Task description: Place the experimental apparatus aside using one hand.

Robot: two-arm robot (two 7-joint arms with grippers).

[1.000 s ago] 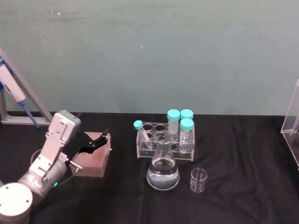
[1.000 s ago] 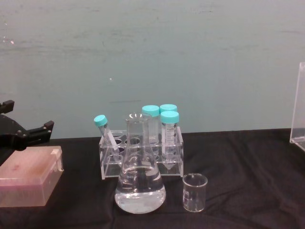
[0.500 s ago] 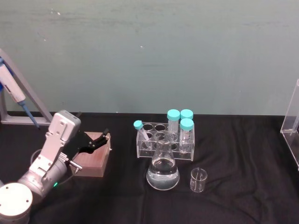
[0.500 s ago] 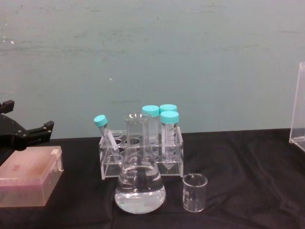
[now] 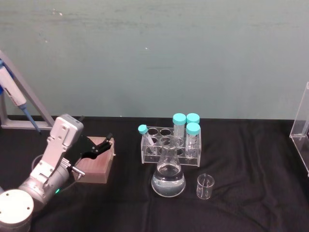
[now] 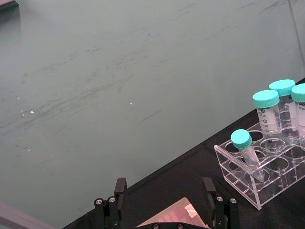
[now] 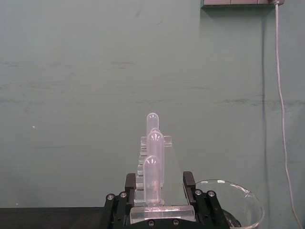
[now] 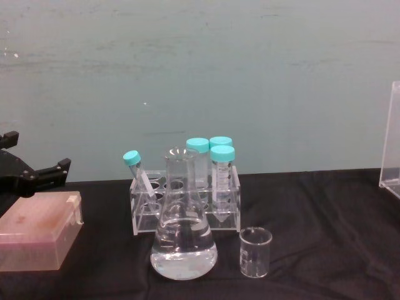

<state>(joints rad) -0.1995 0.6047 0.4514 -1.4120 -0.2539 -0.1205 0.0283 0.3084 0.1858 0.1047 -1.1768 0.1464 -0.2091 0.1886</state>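
A teal wall (image 5: 154, 58), scuffed with pale streaks, is rising at the back. A black cloth (image 5: 251, 154) is running up to the foot of the wall. A pink box (image 5: 99, 166) is sitting in front of the wall's left part, a little apart from it. Farther left, a grey slanted stand (image 5: 34, 104) is standing close to the wall, and a blue-and-white pipette (image 5: 13, 94) is hanging on it. A grey cable (image 7: 281, 114) is trailing down the wall from a grey fitting (image 7: 238, 2).
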